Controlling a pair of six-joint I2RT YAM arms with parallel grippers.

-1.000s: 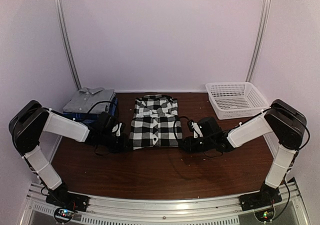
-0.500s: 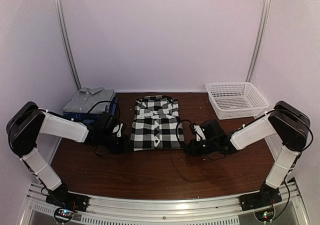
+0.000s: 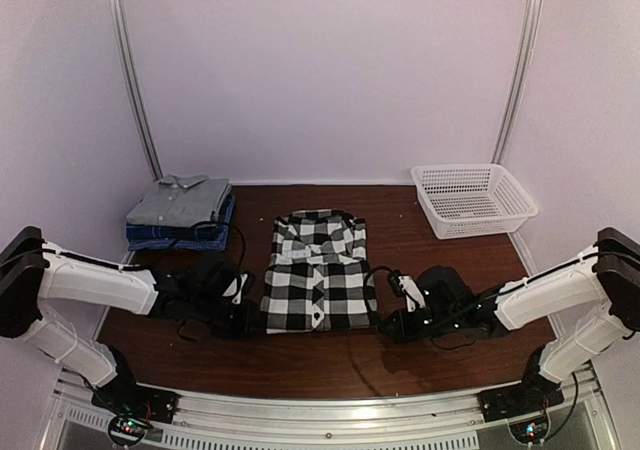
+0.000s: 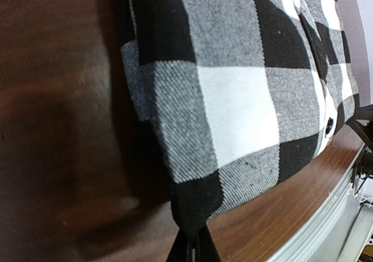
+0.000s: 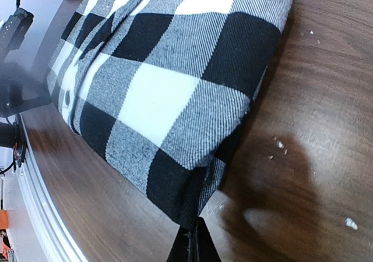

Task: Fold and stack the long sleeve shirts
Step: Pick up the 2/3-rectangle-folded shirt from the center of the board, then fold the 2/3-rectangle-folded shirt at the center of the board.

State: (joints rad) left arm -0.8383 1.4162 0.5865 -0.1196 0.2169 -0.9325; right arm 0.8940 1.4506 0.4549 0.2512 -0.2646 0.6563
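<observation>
The plaid shirt [image 3: 318,285], in large black-and-white check, lies folded into a neat rectangle at the middle of the brown wooden surface [image 3: 330,365], collar toward the far side and button placket facing up. Its 2 near corners are each pinched. The left gripper [image 4: 194,247] is closed on the near-left corner, with the dark edge of the cloth running down between its fingertips. The right gripper [image 5: 192,244] is closed on the near-right corner in the same way. Both arms reach in low over the surface from either side, their wrists just beside the shirt's near edge.

At the far left of the surface, well apart from the plaid shirt, stands a stack of folded shirts. A plain grey shirt [image 3: 180,198] lies on top with its collar showing, over folded blue shirts [image 3: 190,235]. At the far right sits a white mesh basket [image 3: 472,198], upright. A few small white specks [image 5: 280,144] dot the wood just to the right of the plaid shirt.
</observation>
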